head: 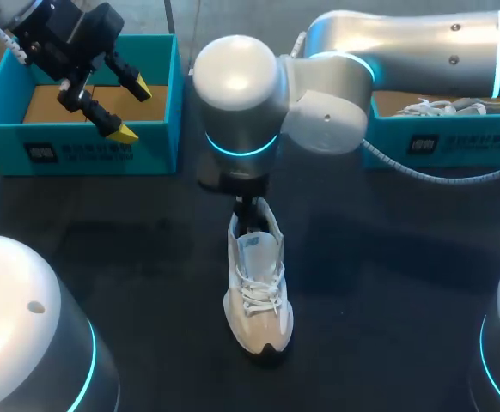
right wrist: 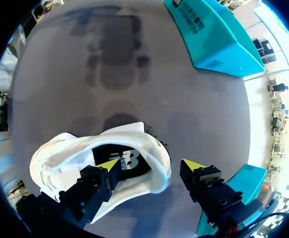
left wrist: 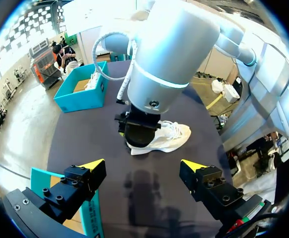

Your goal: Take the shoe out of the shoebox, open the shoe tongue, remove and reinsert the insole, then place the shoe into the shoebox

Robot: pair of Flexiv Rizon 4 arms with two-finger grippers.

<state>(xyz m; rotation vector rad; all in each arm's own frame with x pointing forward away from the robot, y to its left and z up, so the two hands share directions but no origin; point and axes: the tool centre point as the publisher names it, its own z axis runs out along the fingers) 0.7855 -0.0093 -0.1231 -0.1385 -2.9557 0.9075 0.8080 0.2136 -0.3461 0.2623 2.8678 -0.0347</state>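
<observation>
Plainly the white shoe stands upright on the dark table, out of both boxes, toe towards the robot. It looks light and soft, with a mesh upper and loose laces, but firmer at heel and sole, so the heel rim seems the surest hold. The right gripper hangs over that heel, fingers apart, one above the opening and one outside it. The left gripper hangs spread wide over the left box

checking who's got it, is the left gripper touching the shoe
Apart. Left wrist view: the shoe lies well ahead of the open left gripper, bare table between.
</observation>
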